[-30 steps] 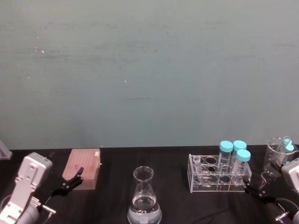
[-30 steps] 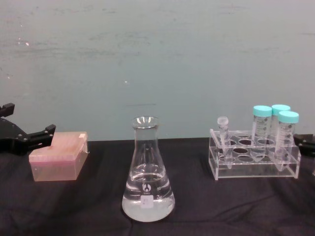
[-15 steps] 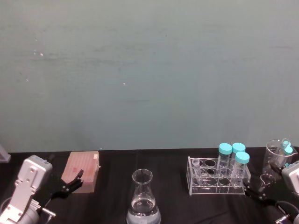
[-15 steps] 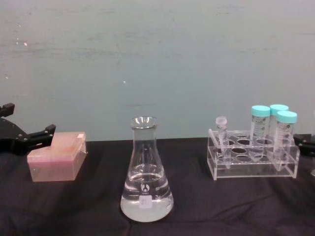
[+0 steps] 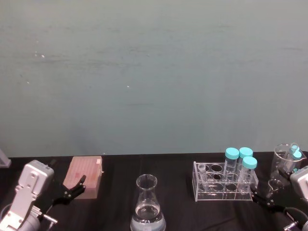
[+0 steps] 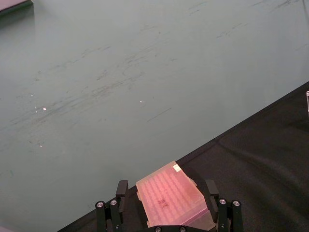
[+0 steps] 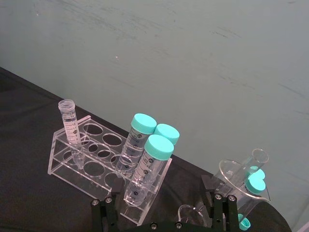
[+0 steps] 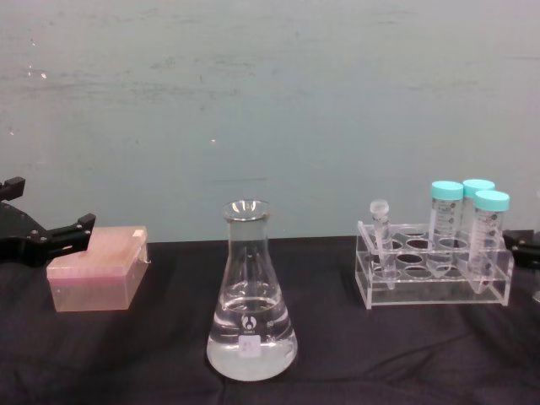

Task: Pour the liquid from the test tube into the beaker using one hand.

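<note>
1. Beaker (image 8: 251,287) stands near centre, part full of liquid (image 8: 251,353).
2. Left gripper (image 5: 72,189) hangs spread and empty at the left edge.
3. Right gripper (image 5: 264,198), likewise spread, sits right of the rack (image 8: 439,292).
4. Test tube (image 8: 382,240) stands in the rack's left end.

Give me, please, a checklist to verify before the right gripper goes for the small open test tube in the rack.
1. The test tube upright in the rack, uncapped: ok.
2. The right gripper open and empty: ok.
3. The beaker upright, mouth unobstructed: ok.
4. Sideways path to the tube: not ok, the teal-capped tubes stand between; coming from above seems safer.
5. How full the test tube is: cannot tell.
6. The left gripper open, parked by the pink box, away from the beaker: ok.
</note>
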